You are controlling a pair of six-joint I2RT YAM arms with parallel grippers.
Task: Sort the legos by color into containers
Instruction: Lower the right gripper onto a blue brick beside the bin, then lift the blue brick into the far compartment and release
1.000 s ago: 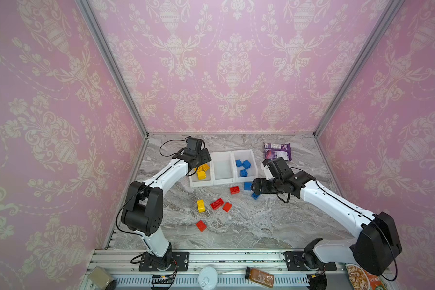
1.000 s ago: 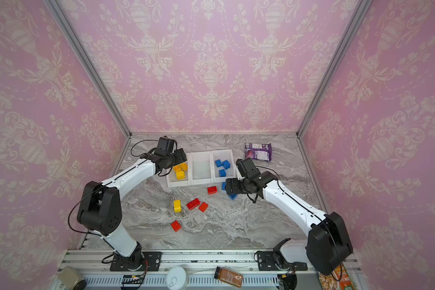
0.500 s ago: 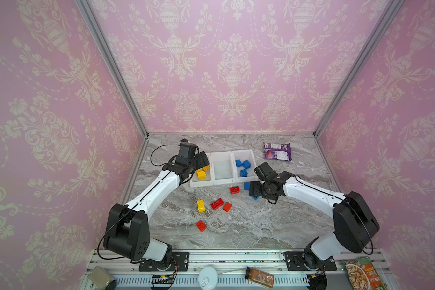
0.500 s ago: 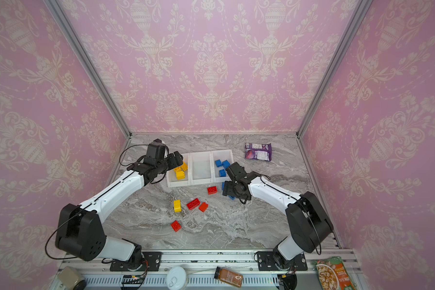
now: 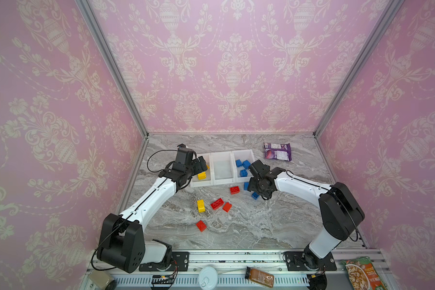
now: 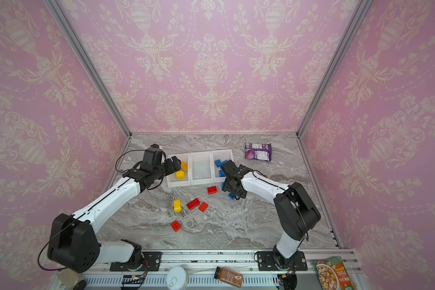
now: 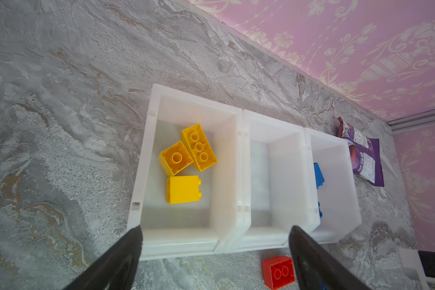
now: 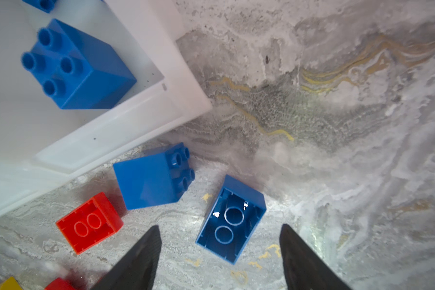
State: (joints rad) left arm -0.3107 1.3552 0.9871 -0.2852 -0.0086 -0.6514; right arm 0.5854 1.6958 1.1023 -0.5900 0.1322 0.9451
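The containers (image 5: 222,181) are three joined white bins. The left bin (image 7: 186,241) holds three yellow legos (image 7: 183,189), the middle one is empty, and the right one holds blue legos (image 5: 242,167). My left gripper (image 7: 215,229) hangs open and empty above the left bin's front wall (image 5: 201,164). My right gripper (image 8: 219,227) is open low over the table (image 5: 251,187). An upside-down blue lego (image 8: 230,219) lies with its near end between the fingers, untouched. A second blue lego (image 8: 146,180) and a red one (image 8: 89,222) lie beside it.
Loose on the marble in front of the bins are a yellow lego (image 5: 200,206) and four red ones (image 5: 217,203) (image 5: 227,207) (image 5: 201,225). A purple snack packet (image 5: 277,151) lies at the back right. Pink walls close in three sides.
My left gripper has drawn back from over the yellow bin towards its front wall. My left arm's elbow has swung outward and my right arm's inward, and my right gripper has stayed by the blue legos, its jaws a little narrower.
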